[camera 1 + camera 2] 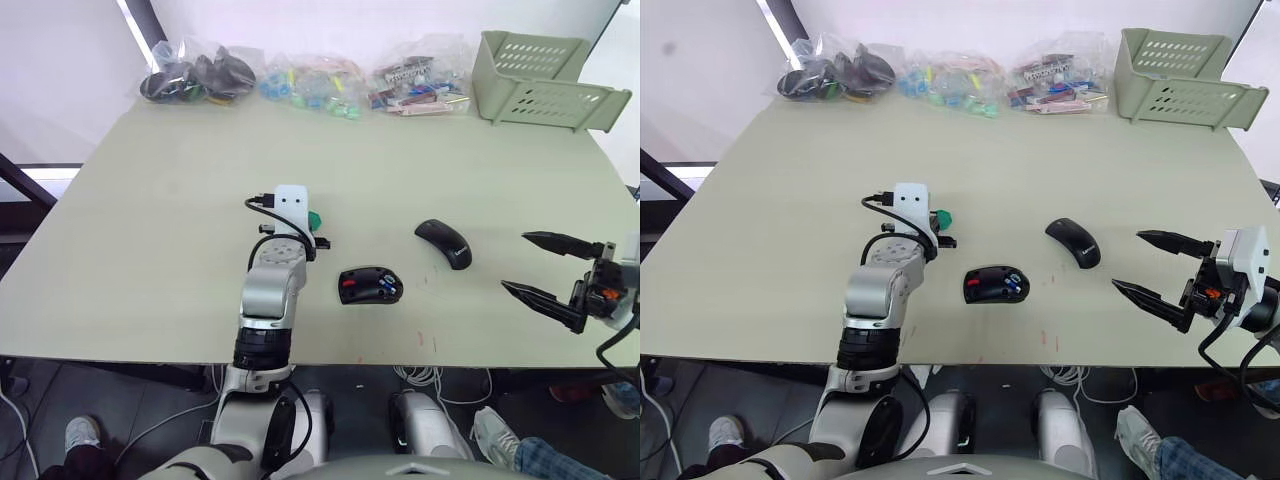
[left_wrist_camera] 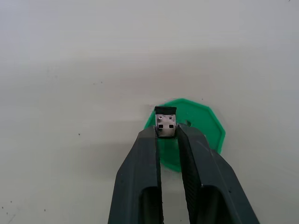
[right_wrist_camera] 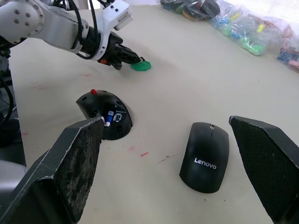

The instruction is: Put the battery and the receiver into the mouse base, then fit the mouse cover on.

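The left gripper (image 2: 167, 133) has its jaws clenched on the receiver (image 2: 166, 122), a tiny metal USB plug with a black cap, pinched at its very tips just above the green disc (image 2: 191, 133) that lies on the surface (image 1: 150, 230). The right gripper (image 1: 545, 268) hangs near the surface's right edge with its jaws released wide, holding nothing. Between the two arms sits the mouse base (image 1: 370, 285), open side up, and a small white cylinder with blue ends (the battery (image 3: 108, 119), by its look) already lies in one of its recesses. The mouse cover (image 1: 445, 242) rests just to the right of the base, dome up, apart from it. The receiver is likely light, stiff and smooth-sided, so it may twist or slip between the fingertips; gripping its flat metal sides, as now, seems the surest hold, leaving the black cap end free. The cover looks glossy and thin, probably slippery and a little flexible, so it would best be taken across its narrow flanks rather than on the curved top.
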